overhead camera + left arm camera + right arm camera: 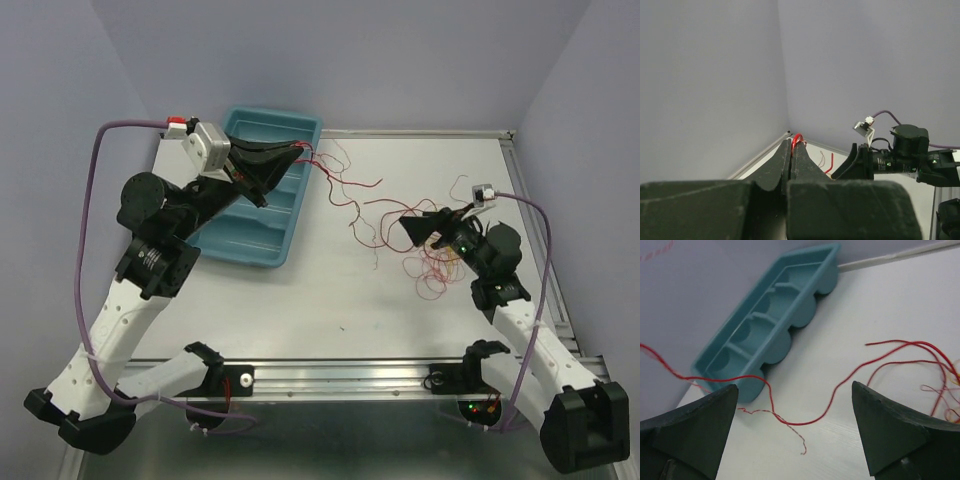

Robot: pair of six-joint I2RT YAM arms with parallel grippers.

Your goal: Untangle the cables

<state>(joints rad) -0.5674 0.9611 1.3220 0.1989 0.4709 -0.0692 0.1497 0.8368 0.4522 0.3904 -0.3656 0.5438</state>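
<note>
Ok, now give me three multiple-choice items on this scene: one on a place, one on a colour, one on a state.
1. Where on the table does the teal compartment tray lie?
A. far left part
B. right edge
C. near edge, centre

2. What colour is the wire pinched by the left gripper?
A. blue
B. red
C. green

3. How does the right gripper stand?
A. shut on a wire
B. shut on the tray
C. open

Answers:
1 A: the top view shows the tray in the far left part of the table, under the left gripper.
2 B: a red loop shows at the closed fingertips in the left wrist view.
3 C: its fingers stand wide apart in the right wrist view, with nothing clamped between them.
</note>
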